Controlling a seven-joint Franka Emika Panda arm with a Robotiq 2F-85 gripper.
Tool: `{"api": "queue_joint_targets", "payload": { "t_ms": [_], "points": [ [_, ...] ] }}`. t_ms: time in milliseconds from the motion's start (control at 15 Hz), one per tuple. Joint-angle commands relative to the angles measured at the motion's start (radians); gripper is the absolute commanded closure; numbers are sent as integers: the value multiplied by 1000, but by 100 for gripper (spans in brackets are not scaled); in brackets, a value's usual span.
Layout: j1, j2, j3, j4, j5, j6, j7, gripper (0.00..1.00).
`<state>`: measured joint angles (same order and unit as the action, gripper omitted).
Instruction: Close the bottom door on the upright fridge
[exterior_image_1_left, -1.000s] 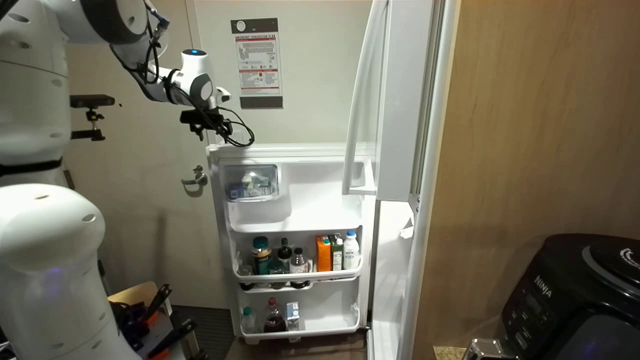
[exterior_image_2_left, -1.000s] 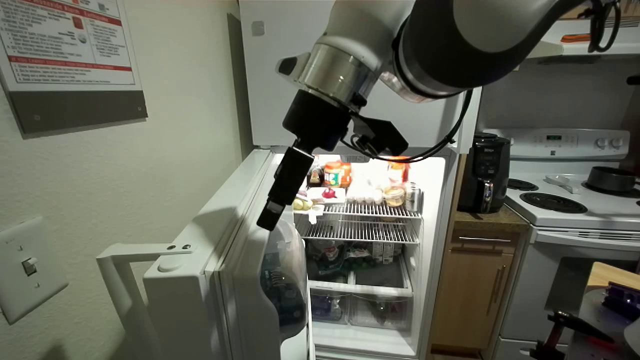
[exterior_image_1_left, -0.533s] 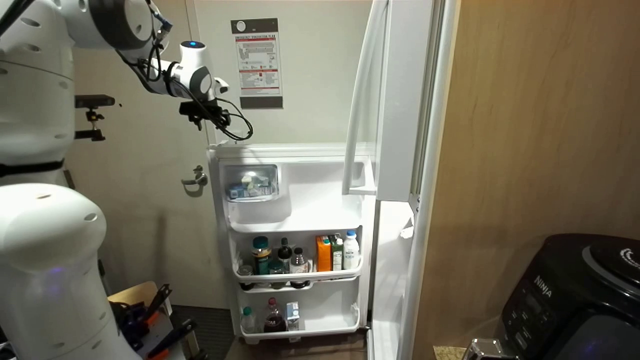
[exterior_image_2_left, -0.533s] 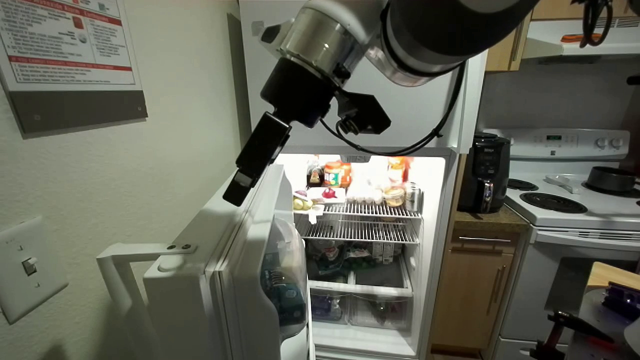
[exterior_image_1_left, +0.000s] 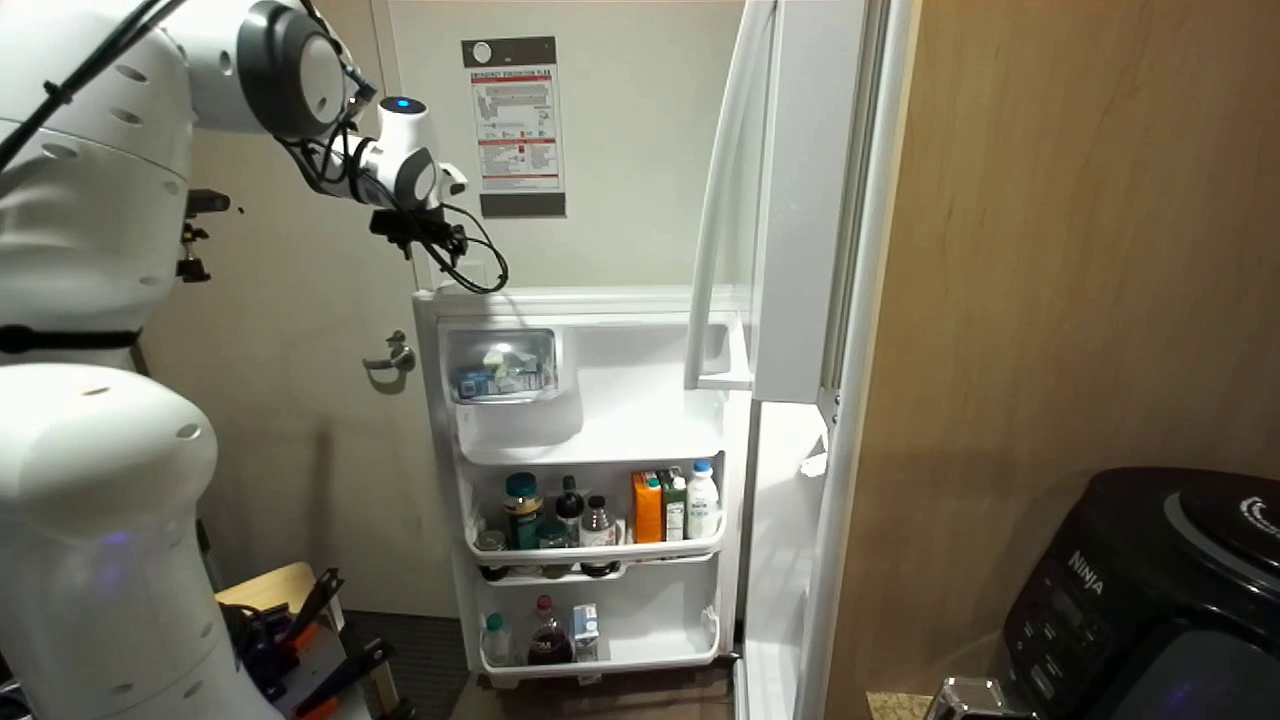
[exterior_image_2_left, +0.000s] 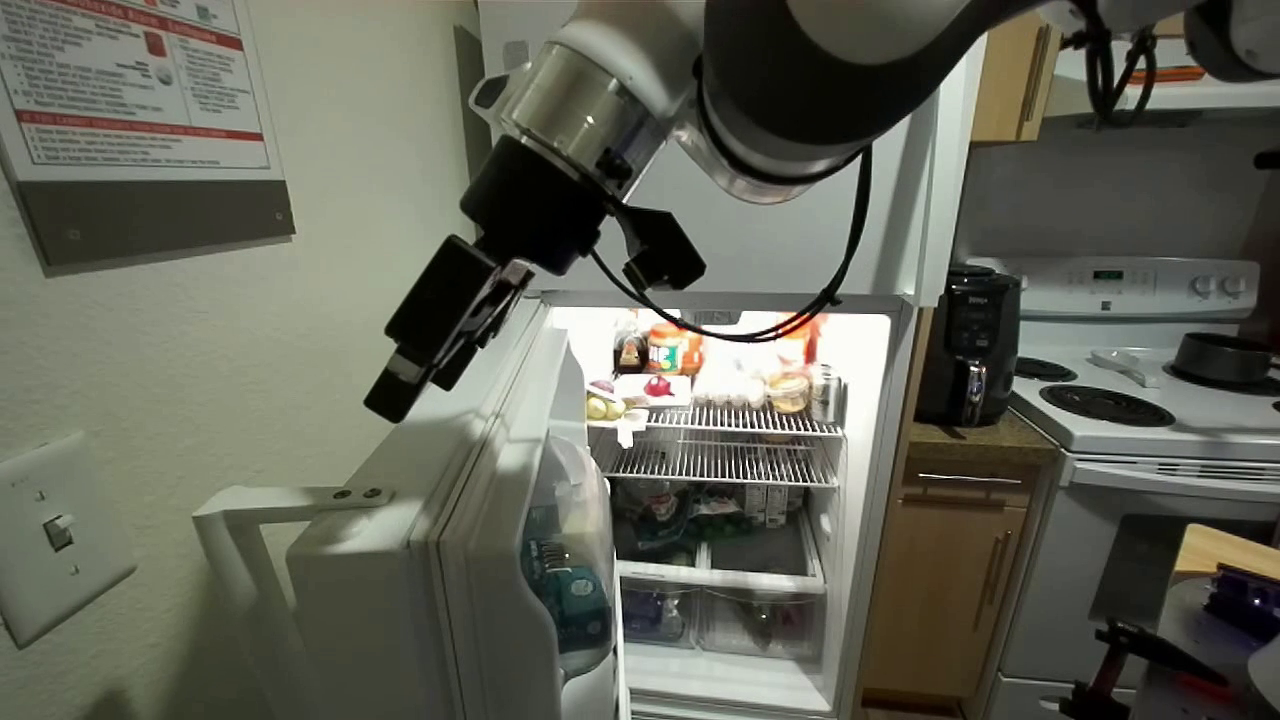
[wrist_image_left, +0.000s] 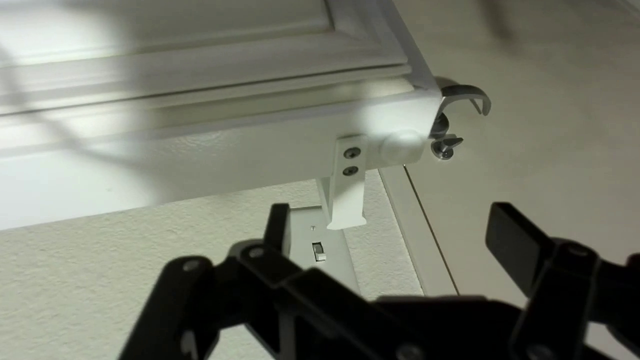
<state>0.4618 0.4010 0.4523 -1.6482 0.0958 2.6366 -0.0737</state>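
Note:
The bottom door (exterior_image_1_left: 640, 390) of the upright fridge (exterior_image_2_left: 850, 250) stands wide open, its inner racks of bottles and jars facing out in an exterior view. A white bar handle (exterior_image_2_left: 245, 520) is screwed to its top edge near the free end. My gripper (exterior_image_2_left: 420, 385) hangs tilted above the door's top edge, toward the wall side. In the wrist view the gripper (wrist_image_left: 392, 235) is open, nothing between its fingers; the handle's upper bracket (wrist_image_left: 349, 200) appears ahead within the gap, apart from both fingers. The fridge's upper door (exterior_image_1_left: 810, 200) is shut.
A textured wall with a light switch plate (exterior_image_2_left: 62, 540) lies close behind the open door. A room door with a lever handle (exterior_image_1_left: 390, 362) is beside it. A black air fryer (exterior_image_2_left: 968, 350) and a stove (exterior_image_2_left: 1140, 400) stand beyond the fridge.
My gripper has moved from over the door's inner side across its top edge toward the wall, rising and then dipping slightly. It has turned so both fingers show. The door has not moved.

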Motion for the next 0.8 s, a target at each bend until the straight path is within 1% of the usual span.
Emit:
{"api": "queue_joint_targets", "payload": {
  "t_ms": [0, 400, 733],
  "points": [
    [25, 60, -13, 49, 7, 52, 33, 0],
    [50, 140, -22, 88, 3, 184, 47, 0],
    [71, 192, -30, 92, -8, 291, 49, 0]
  ]
}}
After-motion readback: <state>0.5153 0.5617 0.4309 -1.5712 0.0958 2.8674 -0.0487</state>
